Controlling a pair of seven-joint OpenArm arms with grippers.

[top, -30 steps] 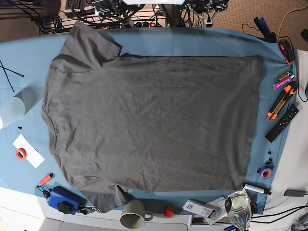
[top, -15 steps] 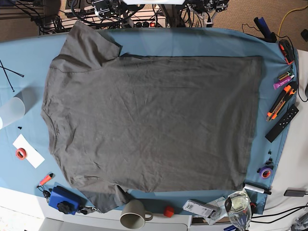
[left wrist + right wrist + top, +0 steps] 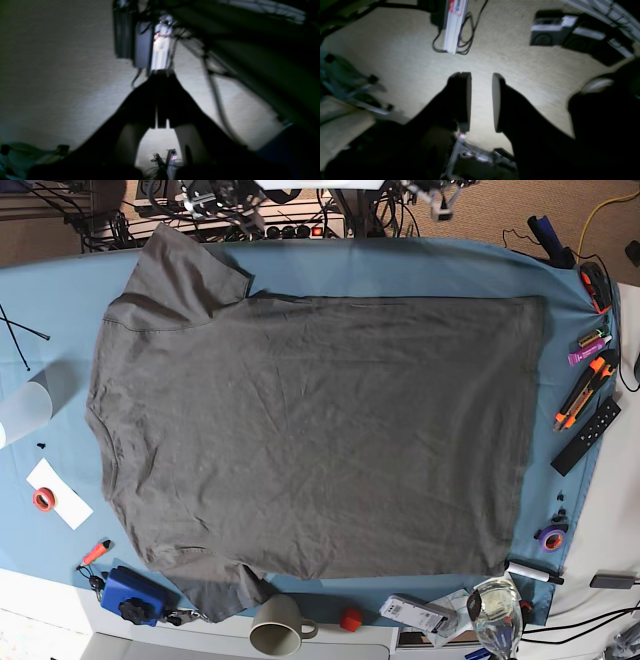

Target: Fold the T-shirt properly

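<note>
Unmoved: wrinkled charcoal cotton T-shirt (image 3: 310,435)

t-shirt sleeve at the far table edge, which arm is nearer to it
Right. The right arm sits just beyond the sleeve at the far edge; the left arm is well along that edge, toward the hem.

A blue-covered table (image 3: 400,265) carries the flat T-shirt (image 3: 310,430), a mug (image 3: 278,626) and a remote (image 3: 586,436).

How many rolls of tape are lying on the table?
2: a small red tape roll on white paper at the left edge, and a purple tape roll near the right edge. Others may be hidden.
</note>
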